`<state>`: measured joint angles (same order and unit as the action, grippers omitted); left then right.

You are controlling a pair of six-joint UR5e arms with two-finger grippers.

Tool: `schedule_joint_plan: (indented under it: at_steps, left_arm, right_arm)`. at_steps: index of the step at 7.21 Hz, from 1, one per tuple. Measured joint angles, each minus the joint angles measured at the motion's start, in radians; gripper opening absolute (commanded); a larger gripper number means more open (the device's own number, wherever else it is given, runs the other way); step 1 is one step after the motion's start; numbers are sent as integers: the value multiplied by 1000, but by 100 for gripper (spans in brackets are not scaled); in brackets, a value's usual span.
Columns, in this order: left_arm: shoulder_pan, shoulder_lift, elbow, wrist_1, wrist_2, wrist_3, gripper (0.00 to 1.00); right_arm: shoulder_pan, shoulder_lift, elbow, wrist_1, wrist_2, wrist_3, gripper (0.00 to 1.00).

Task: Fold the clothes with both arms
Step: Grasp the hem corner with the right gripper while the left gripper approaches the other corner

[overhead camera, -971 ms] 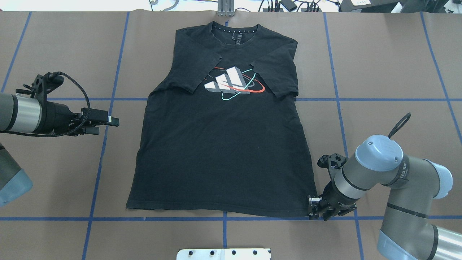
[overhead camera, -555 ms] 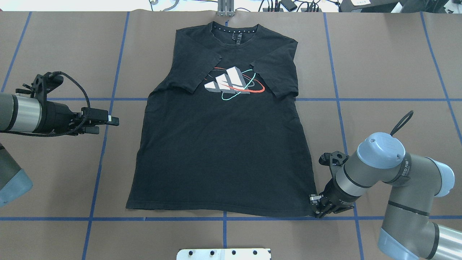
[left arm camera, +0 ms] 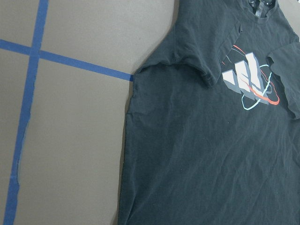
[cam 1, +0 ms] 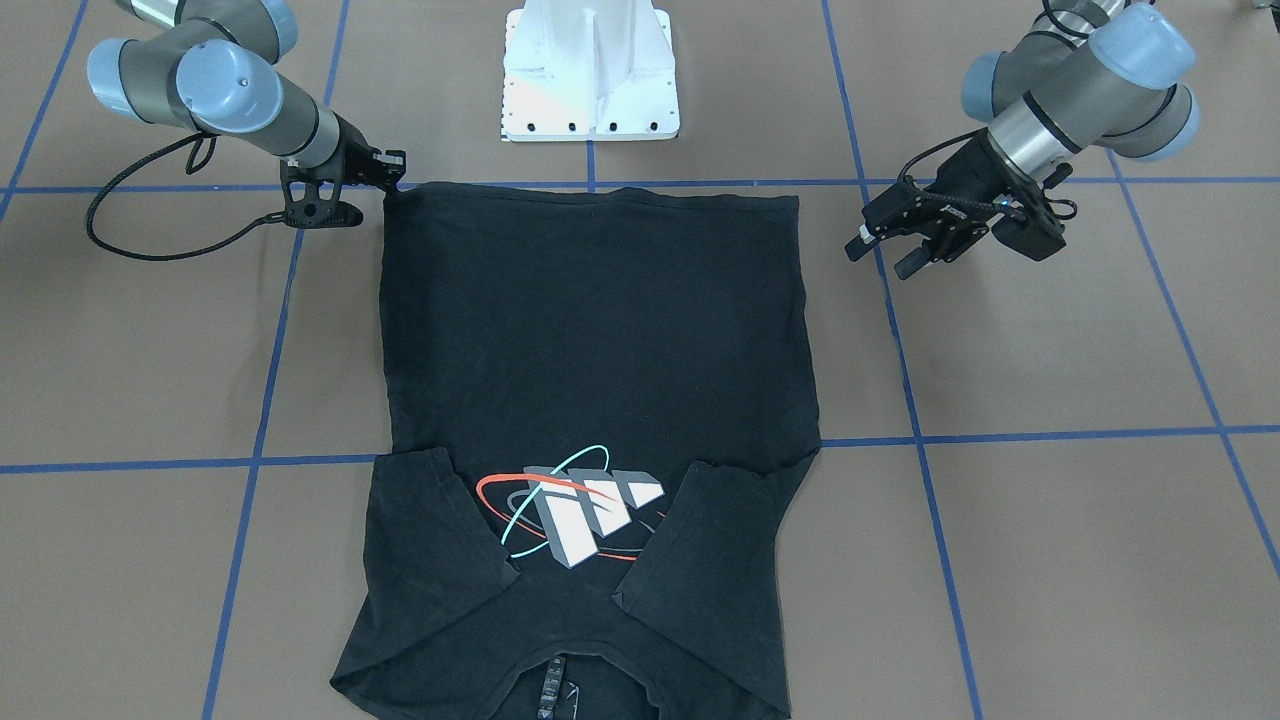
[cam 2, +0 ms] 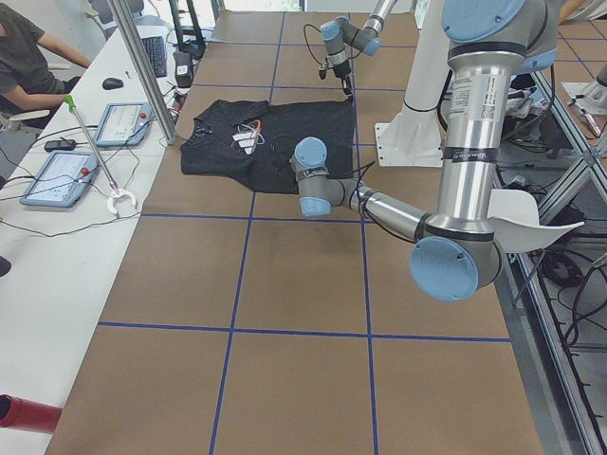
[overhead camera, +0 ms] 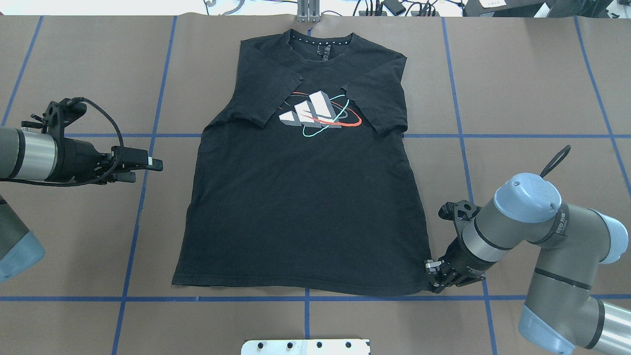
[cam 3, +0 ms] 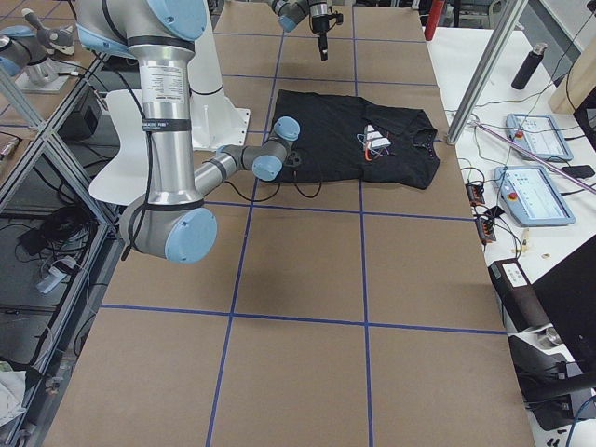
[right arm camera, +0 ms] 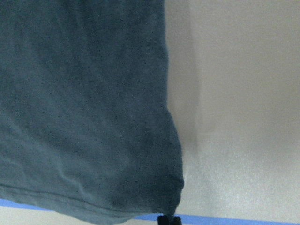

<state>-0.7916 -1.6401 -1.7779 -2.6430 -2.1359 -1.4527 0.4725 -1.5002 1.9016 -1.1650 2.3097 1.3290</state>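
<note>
Here's the black T-shirt (overhead camera: pixel 305 197) spread flat in the middle of the brown worktop (overhead camera: pixel 517 74), logo (overhead camera: pixel 318 116) up, both short sleeves folded in over the chest, collar at the far edge and hem toward the robot, lying just beside a blue tape line (overhead camera: pixel 222 298). So its long axis runs straight out from the white pedestal base (cam 1: pixel 590 70), and any lengthwise fold starts at that hem. Look at the right arm (overhead camera: pixel 527 217): its jaws are down at the hem corner on its own side, touching the cloth in the overhead and front views, and the right wrist camera shows that corner right at the fingertip. They have bitten the fabric. The corner looks pinched up slightly. Over on the other side, the left arm (overhead camera: pixel 34 158) holds its jaws spread and empty, well apart from the shirt's edge and level with mid-body. Its own hem corner (overhead camera: pixel 177 282) lies inward and back toward the robot from there. The right arm is plainly the nearer; my read is that the left must drop to its matching corner before both can lift together.
</note>
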Motion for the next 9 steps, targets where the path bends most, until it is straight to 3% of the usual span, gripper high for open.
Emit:
schedule_joint_plan:
  at_steps: [5,9]
  left_arm:
    - [36,13,-1,1,13,-5,99]
    - [234,46,-8,2,118,-70,99]
  right_arm:
    - [61,12,12,7,82,-5,0]
    - [118,31,33,10,125,-11,0]
